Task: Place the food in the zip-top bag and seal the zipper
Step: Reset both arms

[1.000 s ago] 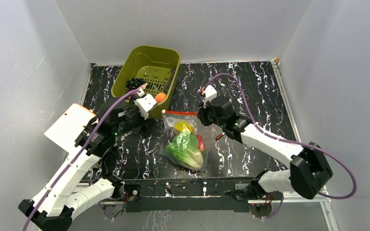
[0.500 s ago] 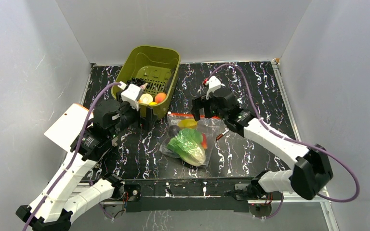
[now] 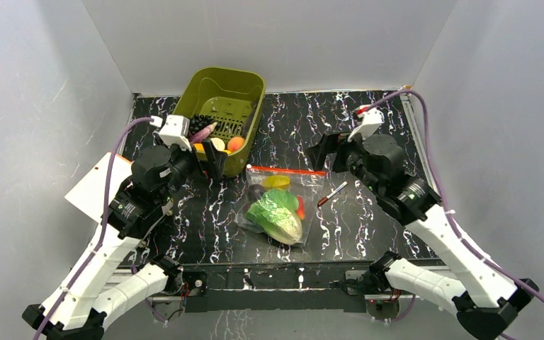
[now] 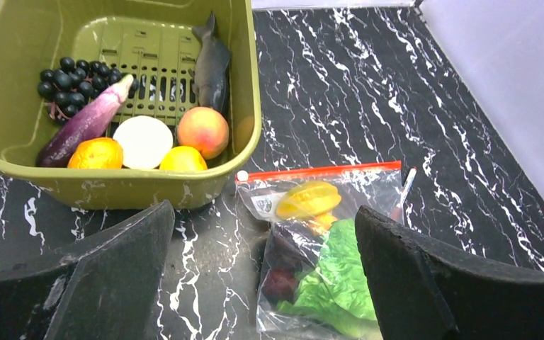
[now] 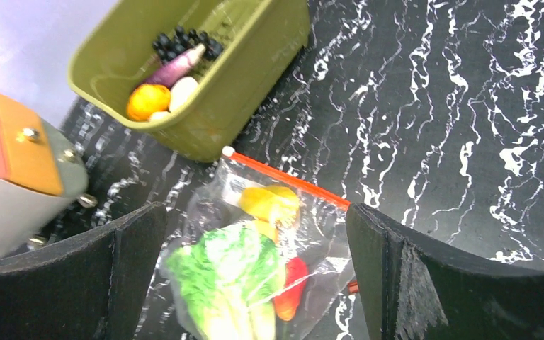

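The clear zip-top bag (image 3: 310,185) lies flat on the black marbled table between both arms. Its red-orange zipper (image 3: 287,170) runs straight along the far edge. Inside it is food: a green-white cabbage (image 3: 276,216), a yellow piece (image 3: 276,183), a red strawberry (image 3: 299,207) and a dark purple ball (image 3: 255,193). My left gripper (image 3: 212,159) hovers open, left of the bag, beside the bin. My right gripper (image 3: 329,150) hovers open above the bag's far right corner. Both wrist views look down on the bag (image 4: 375,188) (image 5: 326,234) between spread, empty fingers.
An olive-green bin (image 3: 182,108) stands at the back left and holds black grapes (image 4: 71,78), an eggplant, a grey fish (image 4: 211,64), a peach and orange pieces. A small red-and-white stick (image 3: 333,193) lies just right of the bag. White walls enclose the table.
The right gripper has opened and let go of the bag's mouth, then drawn back up and to the right. The left arm has pulled back to the left. The bag has settled flat.
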Motion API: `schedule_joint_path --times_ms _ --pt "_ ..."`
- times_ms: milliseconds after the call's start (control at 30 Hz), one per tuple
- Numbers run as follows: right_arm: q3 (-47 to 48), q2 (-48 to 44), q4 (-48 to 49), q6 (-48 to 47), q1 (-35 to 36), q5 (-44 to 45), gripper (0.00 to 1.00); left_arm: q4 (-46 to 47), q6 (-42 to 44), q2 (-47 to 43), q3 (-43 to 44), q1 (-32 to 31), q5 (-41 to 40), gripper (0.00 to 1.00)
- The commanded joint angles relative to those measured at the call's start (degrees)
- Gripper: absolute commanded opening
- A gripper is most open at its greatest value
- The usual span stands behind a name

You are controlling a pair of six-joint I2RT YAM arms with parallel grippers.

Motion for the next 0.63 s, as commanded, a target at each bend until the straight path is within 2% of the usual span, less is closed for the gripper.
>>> schedule_joint_path --times_ms 0,167,600 --pt "3.7 -5.2 -2.0 4.6 -0.1 1.5 0.98 2.2 0.8 -1.8 3.7 0.1 -1.8 0.98" --pt "2.7 -8.2 -2.2 7.0 -0.1 1.0 0.98 1.5 0.6 -2.1 5.0 0.1 -2.1 0.98" --pt "1.1 -8.5 -2.9 9.5 -0.1 -1.2 0.98 0.5 -1.6 -3.1 1.9 0.1 -6.6 0.98"
